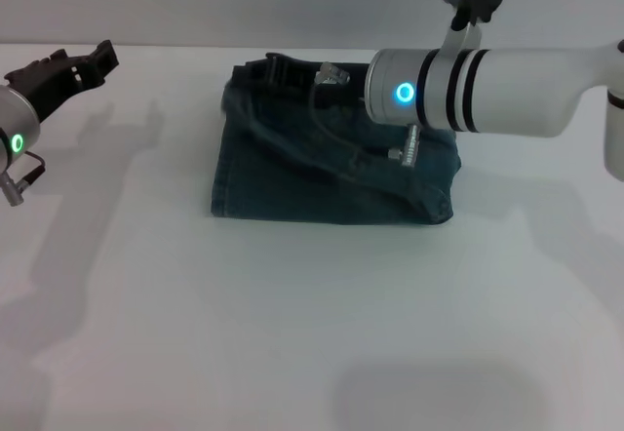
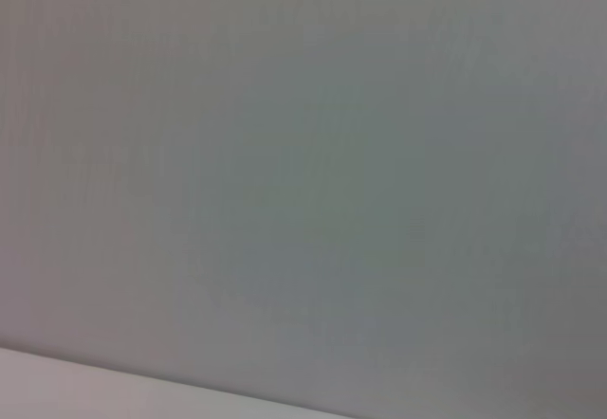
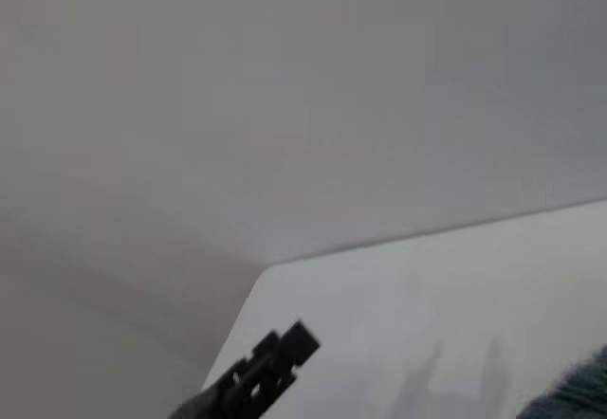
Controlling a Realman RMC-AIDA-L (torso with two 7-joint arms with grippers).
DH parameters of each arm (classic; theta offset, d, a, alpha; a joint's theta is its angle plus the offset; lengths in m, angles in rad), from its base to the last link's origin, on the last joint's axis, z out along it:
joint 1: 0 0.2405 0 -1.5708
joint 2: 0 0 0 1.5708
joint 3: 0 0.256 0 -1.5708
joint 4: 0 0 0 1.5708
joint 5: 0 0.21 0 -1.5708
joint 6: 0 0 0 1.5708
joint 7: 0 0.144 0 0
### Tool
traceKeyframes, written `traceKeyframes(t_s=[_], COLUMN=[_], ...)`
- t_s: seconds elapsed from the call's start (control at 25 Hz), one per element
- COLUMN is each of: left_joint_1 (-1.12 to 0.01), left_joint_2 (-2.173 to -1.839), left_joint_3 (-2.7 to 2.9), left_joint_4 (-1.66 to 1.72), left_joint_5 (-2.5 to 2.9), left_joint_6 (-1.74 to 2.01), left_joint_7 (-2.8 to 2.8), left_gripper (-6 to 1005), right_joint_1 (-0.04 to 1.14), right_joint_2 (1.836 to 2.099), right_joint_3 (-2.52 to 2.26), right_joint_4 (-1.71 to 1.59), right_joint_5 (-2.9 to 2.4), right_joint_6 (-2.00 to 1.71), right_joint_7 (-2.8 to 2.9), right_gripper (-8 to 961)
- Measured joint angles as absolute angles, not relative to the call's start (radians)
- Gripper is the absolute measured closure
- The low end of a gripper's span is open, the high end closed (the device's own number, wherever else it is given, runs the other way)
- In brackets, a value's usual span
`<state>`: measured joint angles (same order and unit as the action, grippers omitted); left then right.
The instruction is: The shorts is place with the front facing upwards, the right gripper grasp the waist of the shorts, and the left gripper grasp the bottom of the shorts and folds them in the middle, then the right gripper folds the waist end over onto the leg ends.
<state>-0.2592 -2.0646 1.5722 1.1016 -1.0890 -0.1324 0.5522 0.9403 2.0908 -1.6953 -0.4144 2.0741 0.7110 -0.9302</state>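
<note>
Shorts (image 1: pixel 331 182): being folded into a compact denim rectangle, mid tabletop (image 1: pixel 292 333), far half; looks like the last fold is still under way.
Right claw (image 1: pixel 283 68): arm reaches across over the shorts' far edge, claw at the far-left corner. Can't tell if it grips cloth or is letting go; prongs' state unclear.
Left claw (image 1: pixel 83 65): parked off to the left, well apart from shorts, holds nothing; out of the way so the right arm can work. Prong gap: part open.
</note>
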Motion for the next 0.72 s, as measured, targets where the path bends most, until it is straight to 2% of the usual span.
traceKeyframes(t_s=[0.24,0.36,0.44,0.56,0.72], left_joint_1=[-0.271,-0.274,-0.275,-0.275,-0.262], left_joint_2=[-2.065,-2.065,-2.064,-2.063,-2.063], left_joint_3=[1.578,1.584,1.584,1.587,1.633], left_joint_4=[1.093,1.088,1.083,1.080,1.080], left_joint_5=[-1.089,-1.089,-1.089,-1.089,-1.089], left_joint_6=[-0.129,-0.126,-0.125,-0.119,-0.052], left_joint_7=[0.552,0.552,0.552,0.556,0.554], left_gripper=[389,390,390,390,391], right_joint_1=[0.958,0.947,0.924,0.831,0.633], right_joint_2=[2.091,2.091,2.089,2.083,2.088], right_joint_3=[-1.727,-1.727,-1.722,-1.715,-1.743], right_joint_4=[-0.402,-0.405,-0.427,-0.531,-0.798], right_joint_5=[2.073,2.069,2.068,2.068,2.062], right_joint_6=[0.709,0.704,0.685,0.567,0.165], right_joint_7=[-0.910,-0.935,-1.024,-1.228,-1.580], right_gripper=[767,543,512,465,403])
